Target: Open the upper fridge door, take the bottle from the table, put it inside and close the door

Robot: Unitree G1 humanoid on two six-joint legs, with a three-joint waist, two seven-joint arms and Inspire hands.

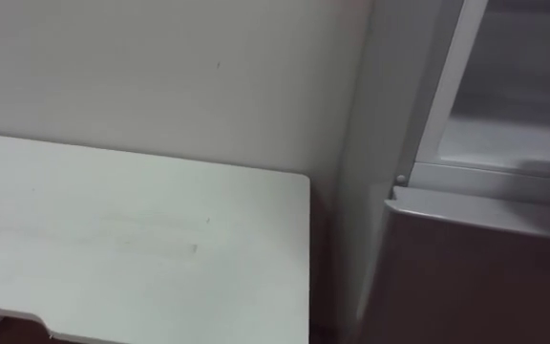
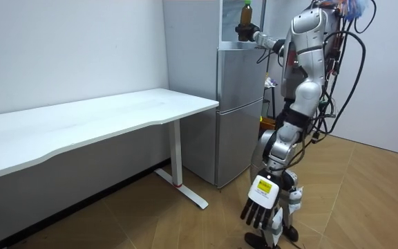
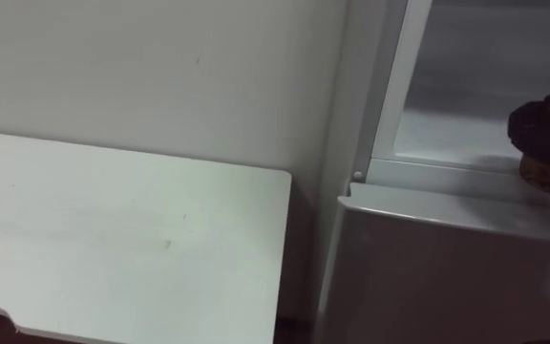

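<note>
I stand in front of a grey fridge (image 2: 239, 111) beside the wall. My right hand (image 2: 244, 31) is raised to the open upper compartment (image 3: 447, 86) and is shut on the lower part of an amber bottle (image 2: 247, 12) with a green cap, held upright at the opening. The same dark right hand (image 3: 545, 134) shows at the right edge of the right eye view, just above the compartment's bottom ledge (image 3: 447, 177). My left hand (image 2: 260, 200) hangs low beside my legs, fingers relaxed and holding nothing.
A long white table (image 1: 113, 239) stands against the wall to the left of the fridge, with a narrow gap between them. The shut lower fridge door (image 3: 428, 277) is below the ledge. Wooden floor lies around me in the room view.
</note>
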